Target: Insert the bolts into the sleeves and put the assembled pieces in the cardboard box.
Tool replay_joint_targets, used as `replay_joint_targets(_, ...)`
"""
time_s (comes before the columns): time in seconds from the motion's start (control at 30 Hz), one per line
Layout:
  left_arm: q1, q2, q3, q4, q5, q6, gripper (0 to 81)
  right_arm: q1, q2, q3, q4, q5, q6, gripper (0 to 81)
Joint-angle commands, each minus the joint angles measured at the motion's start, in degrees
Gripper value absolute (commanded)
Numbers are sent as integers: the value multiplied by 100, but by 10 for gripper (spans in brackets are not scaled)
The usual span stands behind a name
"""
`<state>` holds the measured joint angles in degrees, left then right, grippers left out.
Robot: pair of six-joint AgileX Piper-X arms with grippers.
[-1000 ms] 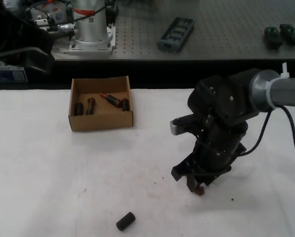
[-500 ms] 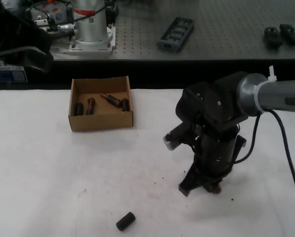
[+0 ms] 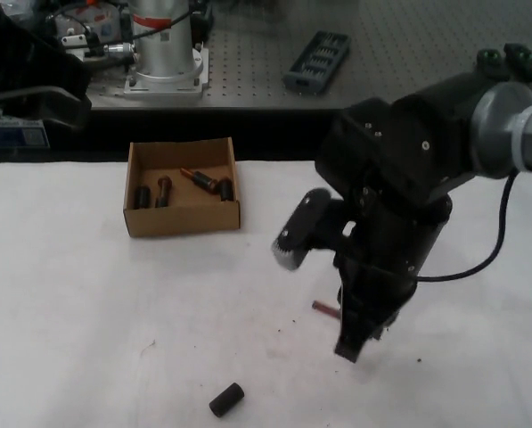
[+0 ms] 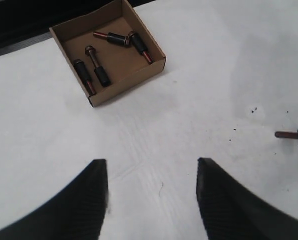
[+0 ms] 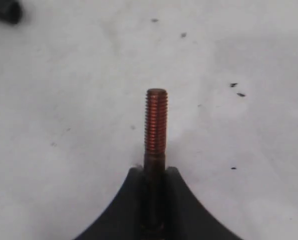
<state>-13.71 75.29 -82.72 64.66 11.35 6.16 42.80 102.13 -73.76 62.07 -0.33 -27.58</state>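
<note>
Right wrist view: the right gripper [image 5: 153,172] is clamped on one copper bolt [image 5: 155,120], threaded end sticking out over white cloth [image 5: 64,100]. The left gripper [image 4: 149,172] hangs with fingers apart. One loose black sleeve [image 3: 226,399] lies near-left of the bolt. The cardboard box [image 3: 184,220], far left, holds four assembled pieces [image 4: 102,78]. Beyond the cloth, a perforated metal bench [image 3: 408,53].
</note>
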Motion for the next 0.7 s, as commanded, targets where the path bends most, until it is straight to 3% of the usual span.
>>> replay_joint_targets(0.0,-20,-76,-59,-12,-76,74,400,59,-78,45,566,-358,-604,37)
replay_joint_targets(0.27,-20,-76,-59,-43,-76,74,400,70,-78,361,727,-387,-1472,22)
replay_joint_targets(0.37,-20,-76,-59,-41,-76,184,400,70,-78,361,660,-364,-1327,190)
replay_joint_targets(0.43,-20,-76,-59,-41,-76,197,400,70,-78,361,527,-286,-793,332)
replay_joint_targets(0.5,-20,-76,-59,-41,-76,197,400,70,-78,361,434,-3,-186,412)
replay_joint_targets(0.6,-20,-76,-59,-41,-76,197,400,57,-78,361,439,495,1100,372)
replay_joint_targets(0.67,-20,-76,-44,-41,-76,196,400,54,-108,361,538,327,2366,324)
